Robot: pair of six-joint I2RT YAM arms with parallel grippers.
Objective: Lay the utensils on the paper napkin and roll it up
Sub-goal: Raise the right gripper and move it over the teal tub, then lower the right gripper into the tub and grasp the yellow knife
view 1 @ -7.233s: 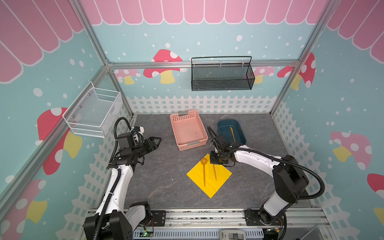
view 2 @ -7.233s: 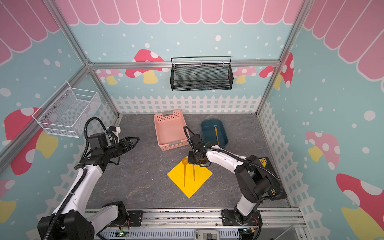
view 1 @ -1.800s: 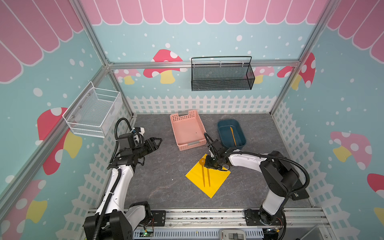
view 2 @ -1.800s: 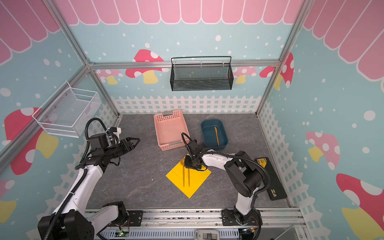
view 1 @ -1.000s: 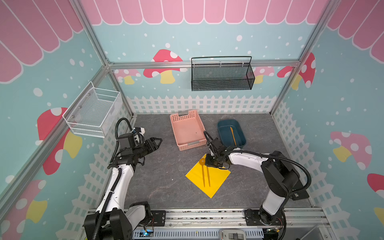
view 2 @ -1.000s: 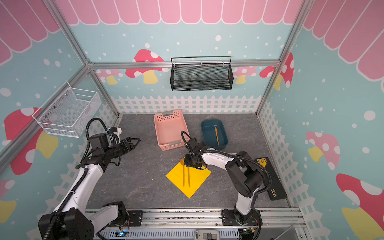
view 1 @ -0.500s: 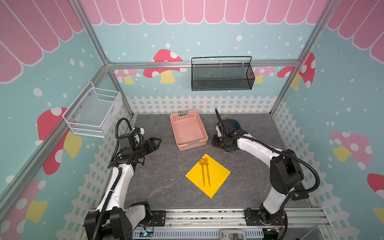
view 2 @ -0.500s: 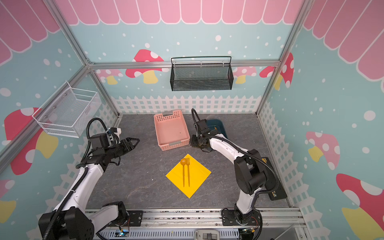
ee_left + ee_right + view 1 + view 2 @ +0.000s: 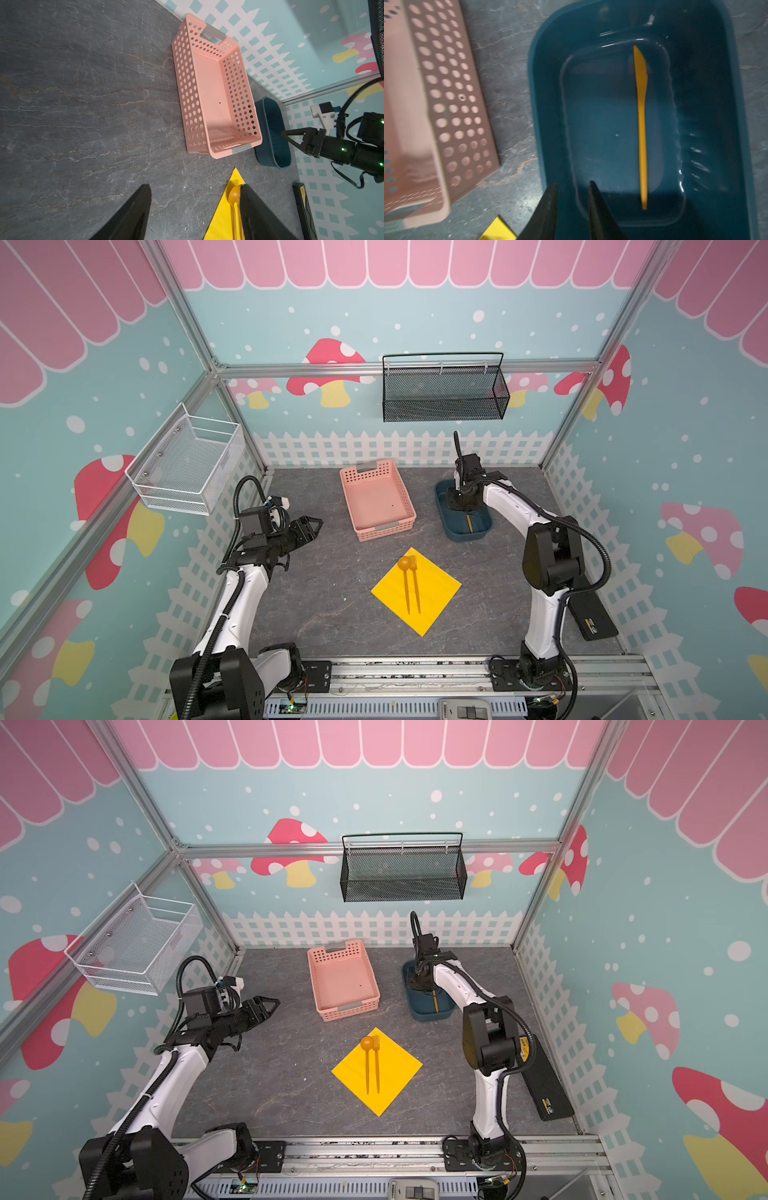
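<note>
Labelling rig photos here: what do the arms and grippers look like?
The left arm and right arm have white shells with black joints. A ribbed black hose loops off each. The left gripper and right gripper are black with pointed triangular fingers; green lights dot the right wrist.

Left arm: your left arm had white shells on its long links and black joints between them.
Right arm: your right arm matched it, with a bulky black elbow housing.
Cables: a black ribbed hose looped above each wrist.
Wrist: a small white mount sat beside the black camera block.
Lights: green points glowed on the right wrist's black body.
Tools: your left tool and right tool had matte black, tapering fingers.
Bases: black blocks sat on a silver rail.
</note>
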